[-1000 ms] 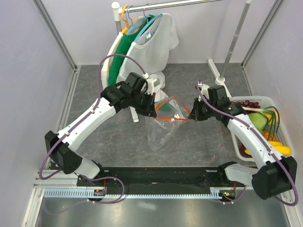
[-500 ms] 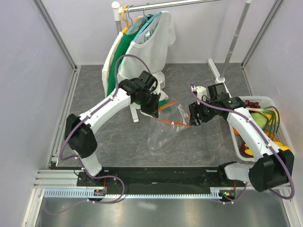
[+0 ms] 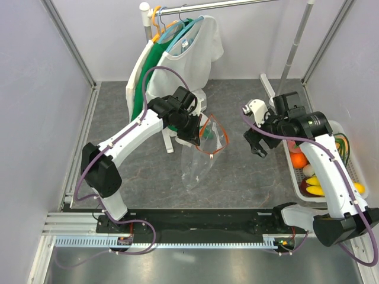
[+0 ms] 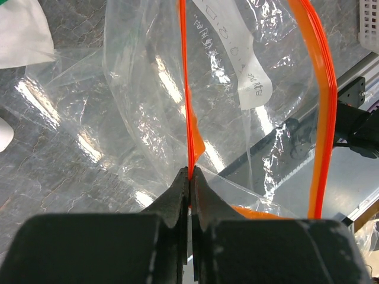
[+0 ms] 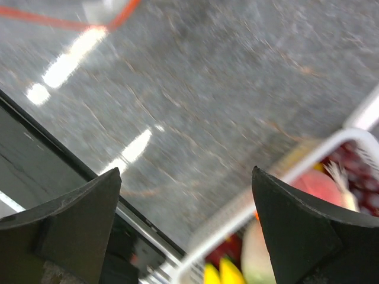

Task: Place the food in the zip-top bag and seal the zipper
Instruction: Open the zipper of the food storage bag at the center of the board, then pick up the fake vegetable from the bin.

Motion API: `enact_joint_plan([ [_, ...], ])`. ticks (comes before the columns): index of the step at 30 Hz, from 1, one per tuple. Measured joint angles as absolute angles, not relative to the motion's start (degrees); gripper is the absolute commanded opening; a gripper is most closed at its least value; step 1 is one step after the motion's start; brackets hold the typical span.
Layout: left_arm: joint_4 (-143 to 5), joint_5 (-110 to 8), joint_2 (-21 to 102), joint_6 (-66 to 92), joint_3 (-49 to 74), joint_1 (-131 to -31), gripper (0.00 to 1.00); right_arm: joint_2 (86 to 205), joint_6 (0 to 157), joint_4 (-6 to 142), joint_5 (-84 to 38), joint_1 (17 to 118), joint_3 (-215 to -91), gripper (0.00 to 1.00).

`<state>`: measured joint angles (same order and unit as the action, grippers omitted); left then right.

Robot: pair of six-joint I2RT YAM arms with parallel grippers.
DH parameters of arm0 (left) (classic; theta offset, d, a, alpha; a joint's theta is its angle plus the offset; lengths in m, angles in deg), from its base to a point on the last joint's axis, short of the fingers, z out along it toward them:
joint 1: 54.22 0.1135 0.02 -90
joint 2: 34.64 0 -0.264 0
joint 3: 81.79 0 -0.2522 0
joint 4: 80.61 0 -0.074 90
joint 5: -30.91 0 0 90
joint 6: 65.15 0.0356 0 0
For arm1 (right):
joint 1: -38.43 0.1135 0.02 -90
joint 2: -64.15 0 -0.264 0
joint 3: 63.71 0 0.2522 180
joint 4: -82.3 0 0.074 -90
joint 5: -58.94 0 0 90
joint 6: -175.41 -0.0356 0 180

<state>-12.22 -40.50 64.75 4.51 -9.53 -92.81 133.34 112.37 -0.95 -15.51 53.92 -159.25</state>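
Bright, even overhead light. Glare streaks the worktop (image 5: pixel 89 53) ahead of my right gripper (image 5: pixel 185 177), all smeared by motion blur; beyond my left gripper (image 4: pixel 189 174) the zip-top bag (image 4: pixel 148 89) glints, sharp.

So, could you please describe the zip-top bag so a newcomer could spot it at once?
Find the clothes rail at the back of the table, with shirts hanging from it. Just in front of them, the left gripper is shut on the zip-top bag. It alone is clear plastic, with an orange zipper strip around its open mouth.
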Motion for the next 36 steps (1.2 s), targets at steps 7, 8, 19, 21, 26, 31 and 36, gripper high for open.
enact_joint_plan([
  [7,-12.28,-39.43,64.75,4.47,-9.53,-92.81,0.02,133.78,124.42,-6.77,-25.17,50.62,-160.38,0.98],
  [8,-12.33,-39.41,64.75,4.47,-9.53,-92.81,0.02,134.12,125.55,-7.18,-25.89,48.54,-160.47,0.98],
  [19,-12.55,-38.78,64.75,4.47,-9.35,-92.81,0.02,148.59,139.89,-8.63,-26.59,23.03,-172.38,0.98],
  [21,-12.55,-38.51,64.75,4.47,-9.35,-92.81,0.02,151.04,142.62,-8.43,-26.61,19.45,-174.55,0.98],
  [26,-12.55,-37.94,64.75,4.47,-9.35,-92.81,0.02,157.77,148.37,-8.54,-27.27,12.54,-180.86,0.92],
  [31,-12.55,-37.88,64.75,4.49,-9.35,-92.81,0.02,162.95,152.46,-8.39,-28.45,8.19,-183.36,0.9],
  [36,-12.55,-37.79,64.75,4.49,-9.35,-92.81,0.02,166.3,154.45,-8.34,-29.91,3.91,-183.23,0.86],
])
